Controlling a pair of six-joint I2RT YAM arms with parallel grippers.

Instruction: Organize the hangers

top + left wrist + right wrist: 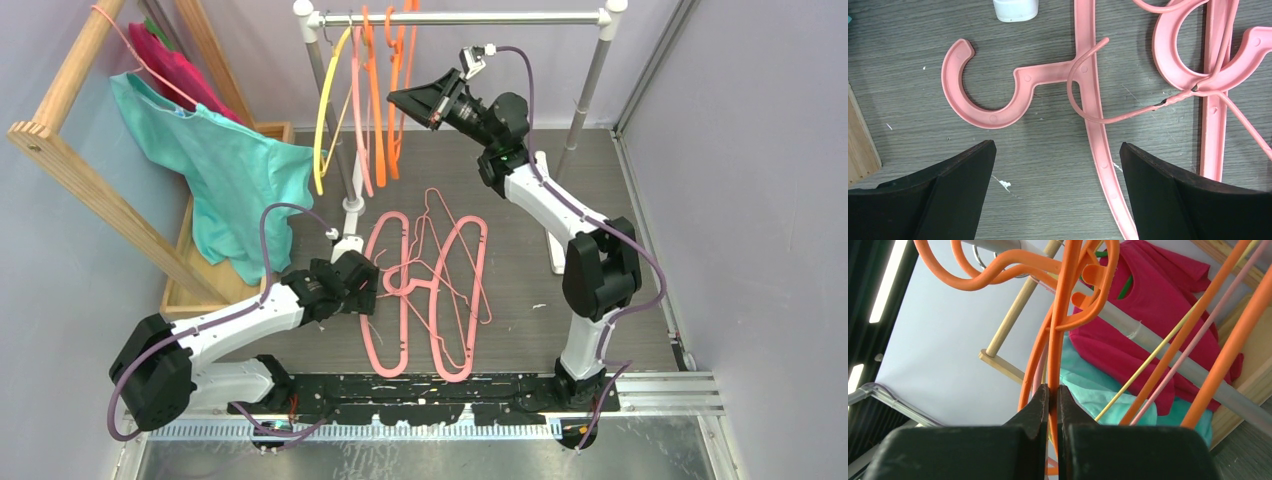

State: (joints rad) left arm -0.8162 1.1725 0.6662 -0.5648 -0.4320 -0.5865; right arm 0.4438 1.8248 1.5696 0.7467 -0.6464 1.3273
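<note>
1. Done: toward the left end of the rail hang a yellow hanger, a pink hanger beside it, and then the orange hangers.
2. Left to do: below the rail, on the table, two thick pink hangers lie side by side. Thin wire hangers are tangled across them, and I cannot tell how many. I judge the task about half done, and the tangle may make the next lifts awkward.
3. Left arm: it stretches low over the table, well below the rail. The left gripper is at the hook of the left thick hanger. In the wrist view it points down with its jaws released wide and holds nothing. The hook lies just ahead of one finger, and the hanger's bar runs down toward the other finger.
4. Right arm: it is raised with the elbow bent, reaching up and left to just under the rail. The right gripper is at the rightmost orange hanger. In the wrist view its jaws are clenched on an orange strand, and that hanger's hook sits over the rail.
</note>
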